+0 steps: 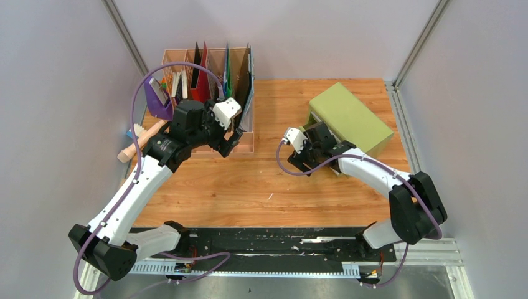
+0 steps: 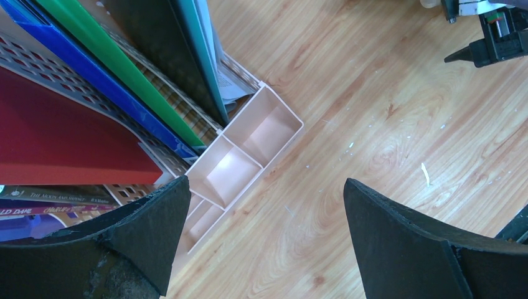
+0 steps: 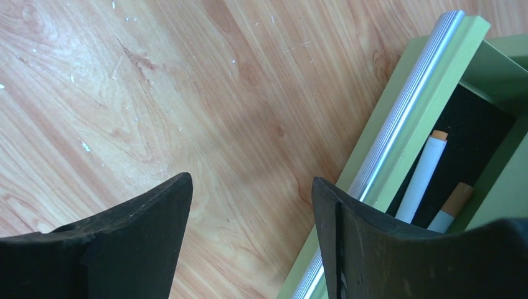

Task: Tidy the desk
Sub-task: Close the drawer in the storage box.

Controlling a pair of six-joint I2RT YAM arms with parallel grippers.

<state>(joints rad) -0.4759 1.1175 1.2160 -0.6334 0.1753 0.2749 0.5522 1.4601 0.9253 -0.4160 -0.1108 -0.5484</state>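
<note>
**Bench tidy-up: mostly being wrapped up, drawer being left open**

The bench (image 1: 249,187) is being taken up by just two big items, and a few pale specks are being left scattered on the wood. At the back left, the pink file rack (image 1: 177,57) is being kept stuffed with upright folders and books. Well apart from it, at the back right, the green cabinet (image 1: 355,115) is being kept at an angle. Its drawer (image 3: 398,137) is being left pulled out, and a couple of white pens (image 3: 426,171) are being stored inside.

The left hand (image 2: 264,205) is being hung over the rack's front corner. Its jaws are being kept wide with nothing in them, above the little tray compartments (image 2: 246,152), which are being left empty. The right hand (image 3: 252,199) is being kept fairly wide too, with nothing between the fingers. One finger is being held right at the drawer's silver rail, and whether it's actually being touched can't be told.

Going by this, the sorting is probably being finished off. Two jobs are seemingly being left: the drawer to be shut, and a wooden-handled item (image 1: 142,141) being left lying at the left edge beside the rack.
</note>
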